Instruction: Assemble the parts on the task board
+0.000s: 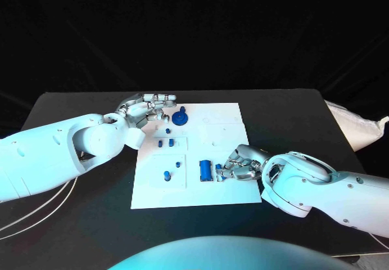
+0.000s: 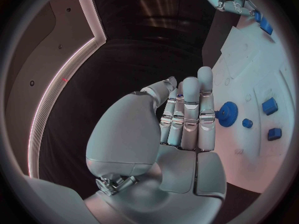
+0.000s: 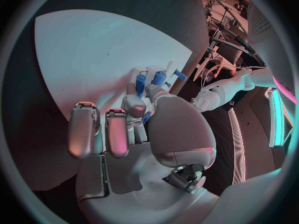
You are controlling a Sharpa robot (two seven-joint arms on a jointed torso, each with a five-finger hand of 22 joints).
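You see the white task board [image 1: 223, 194] lying mid-worktop [image 1: 65, 109], carrying a blue gear [image 1: 181, 117] near its far edge and small blue parts [image 1: 167, 175] in its recesses. Your left hand [image 1: 148, 108] hovers beside the gear, fingers together, holding nothing. Your right hand [image 1: 236, 166] grips a blue part [image 3: 145, 117] beside the blue block [image 1: 205, 170].

Left hand [image 1: 144, 108] fingers straight, together, right hand [image 1: 236, 166] fingers curled in.
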